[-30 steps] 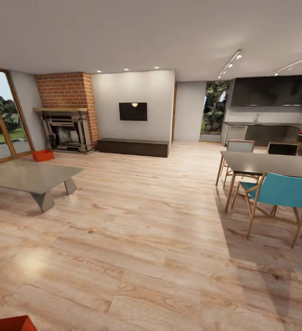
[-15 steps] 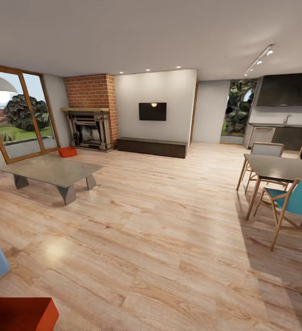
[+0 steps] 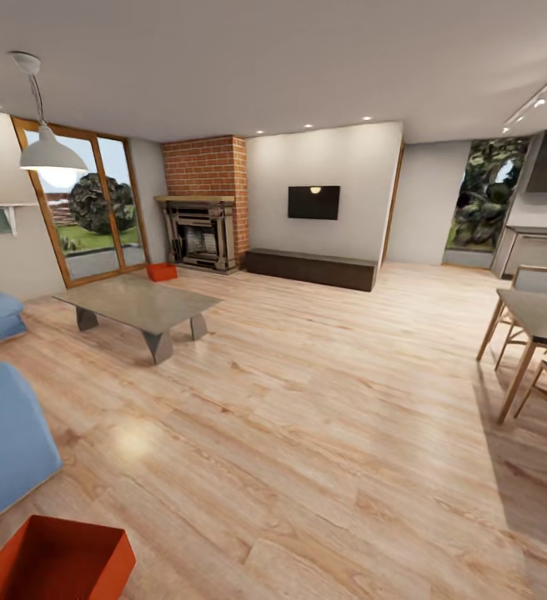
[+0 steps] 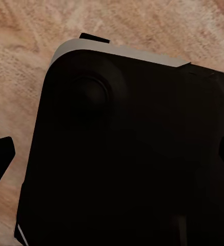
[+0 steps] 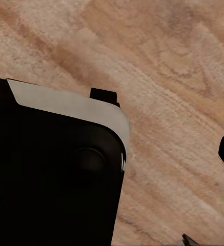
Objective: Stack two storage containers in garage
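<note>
1. At the lower left corner of the head view sits the near storage container (image 3: pixel 52 560), an orange-red open box on the light wood-plank floor (image 3: pixel 307 433), just beside the blue sofa (image 3: pixel 2 442). It is the closest target, so a good approach would turn the base further toward it and stop with the whole rim in sight, not cut off by the frame edge.
2. The far storage container (image 3: pixel 162 272) rests on the floor at mid-left of the frame, just in front of the red-brick fireplace (image 3: pixel 200 235) and beyond the grey coffee table (image 3: pixel 138 303) — well apart from the first, so I judge it belongs to a later trip.
3. In both wrist views a dark, rounded robot body panel blocks most of the picture over bare planks. Dark finger tips show at the edges, yet I cannot tell whether either hand is spread or pressed together; nothing is held that I can see.
4. The containers look thin-walled, plain and matte, with crisp straight edges — likely light but slippery, so gripping opposite walls evenly should keep one level.
5. The planks are glossy and grained; the table top is smooth and flat on angled legs.
</note>
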Tool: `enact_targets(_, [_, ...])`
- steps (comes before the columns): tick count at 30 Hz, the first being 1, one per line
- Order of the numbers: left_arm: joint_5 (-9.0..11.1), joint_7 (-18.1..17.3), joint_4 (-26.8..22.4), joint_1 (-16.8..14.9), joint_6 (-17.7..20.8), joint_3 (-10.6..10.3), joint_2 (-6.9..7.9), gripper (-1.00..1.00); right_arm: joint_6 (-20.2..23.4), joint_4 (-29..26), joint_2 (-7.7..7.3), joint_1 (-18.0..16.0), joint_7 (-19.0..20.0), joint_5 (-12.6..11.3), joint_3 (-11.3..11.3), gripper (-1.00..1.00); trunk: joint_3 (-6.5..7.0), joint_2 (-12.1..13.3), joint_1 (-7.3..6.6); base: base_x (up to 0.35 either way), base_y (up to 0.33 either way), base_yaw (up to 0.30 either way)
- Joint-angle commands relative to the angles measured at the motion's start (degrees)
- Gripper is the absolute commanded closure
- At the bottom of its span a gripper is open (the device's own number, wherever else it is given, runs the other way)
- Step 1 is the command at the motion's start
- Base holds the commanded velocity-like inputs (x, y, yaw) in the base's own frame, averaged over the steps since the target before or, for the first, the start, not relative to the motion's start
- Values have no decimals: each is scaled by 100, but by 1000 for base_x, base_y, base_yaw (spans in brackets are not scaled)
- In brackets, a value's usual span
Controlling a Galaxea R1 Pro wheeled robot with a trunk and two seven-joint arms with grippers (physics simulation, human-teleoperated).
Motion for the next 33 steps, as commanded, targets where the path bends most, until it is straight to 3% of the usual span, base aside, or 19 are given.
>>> enact_targets(1, [23, 6, -7, 2, -9, 3, -2, -100, -29, 15, 2, -5, -1, -48, 49, -100, -5, -3, 2, 128, 0, 269])
enact_targets(33, [23, 5, 1, 2, -9, 2, -2, -100, -30, 15, -1, -5, -1, 0, 66, -100, -5, -3, 2, 8, 0, 269])
